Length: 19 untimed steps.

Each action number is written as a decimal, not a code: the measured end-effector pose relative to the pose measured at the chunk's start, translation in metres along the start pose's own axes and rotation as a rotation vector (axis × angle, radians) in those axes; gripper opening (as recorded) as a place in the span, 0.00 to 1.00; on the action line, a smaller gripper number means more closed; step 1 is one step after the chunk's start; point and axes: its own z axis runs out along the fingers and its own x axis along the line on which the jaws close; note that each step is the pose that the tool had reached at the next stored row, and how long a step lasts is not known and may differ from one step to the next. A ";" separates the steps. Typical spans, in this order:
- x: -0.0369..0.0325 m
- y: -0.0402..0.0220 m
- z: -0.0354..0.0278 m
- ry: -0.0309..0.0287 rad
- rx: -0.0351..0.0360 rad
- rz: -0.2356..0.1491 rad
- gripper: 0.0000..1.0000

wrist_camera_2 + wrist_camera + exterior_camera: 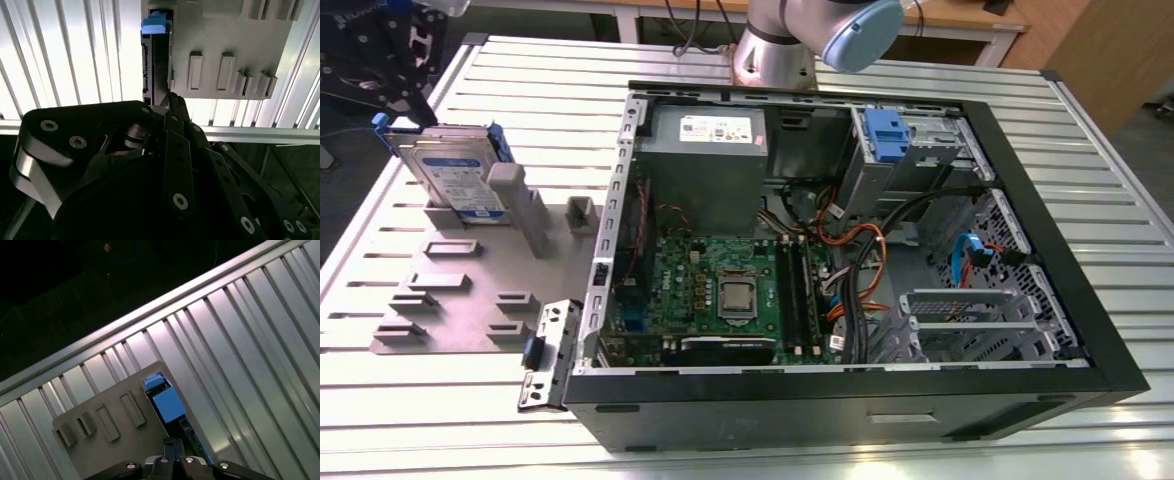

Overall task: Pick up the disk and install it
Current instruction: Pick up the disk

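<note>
Apparently tool (pixel 416 108) touches upright disk (pixel 454 175) in holder (pixel 474 295).

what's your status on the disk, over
Gripper at top of disk. Disk upright in grey fixture, not yet installed. Computer case open beside it.

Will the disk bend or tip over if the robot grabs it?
It probably won't bend: the disk looks like a rigid metal slab. It could tip if nudged sideways, since it stands on its edge in the grey holder.
</note>
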 end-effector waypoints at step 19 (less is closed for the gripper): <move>0.0002 -0.0003 0.0059 -0.0223 -0.0138 -0.221 0.11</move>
